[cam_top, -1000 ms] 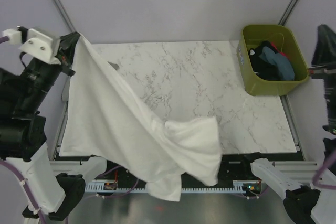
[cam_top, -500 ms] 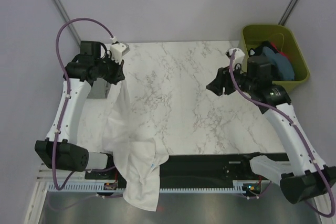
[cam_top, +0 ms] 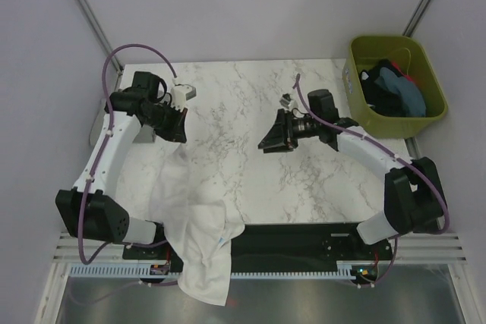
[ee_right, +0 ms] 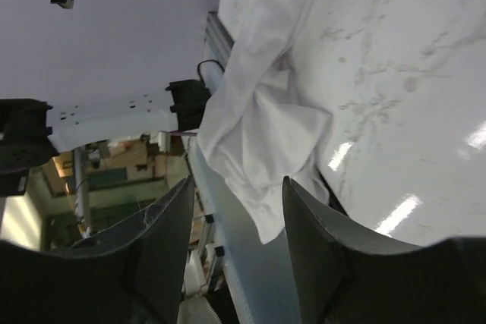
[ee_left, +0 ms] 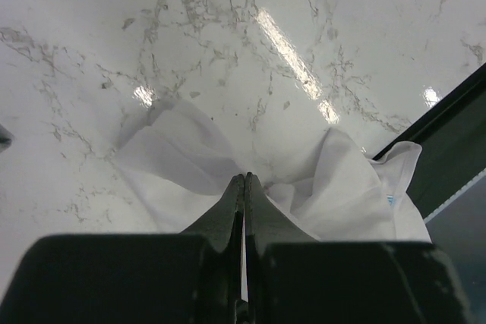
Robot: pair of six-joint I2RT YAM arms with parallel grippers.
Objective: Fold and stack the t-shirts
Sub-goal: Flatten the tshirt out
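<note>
One white t-shirt [cam_top: 190, 210] hangs bunched from the left gripper [cam_top: 176, 128], which is clamped on its upper edge, the tail spilling off the marble table [cam_top: 250, 89] (near-left side). Mid-table, the right gripper [cam_top: 272, 142] faces it, fingers apart; taking a second corner and spreading the cloth wide would likely serve best. More shirts [cam_top: 395, 89] wait in the olive bin [cam_top: 355, 100].

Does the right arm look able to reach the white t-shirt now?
Probably yes. The right pincer is open and empty above bare table, pointing toward the white t-shirt, with nothing between them. The left pincer pinches only its upper edge.
</note>
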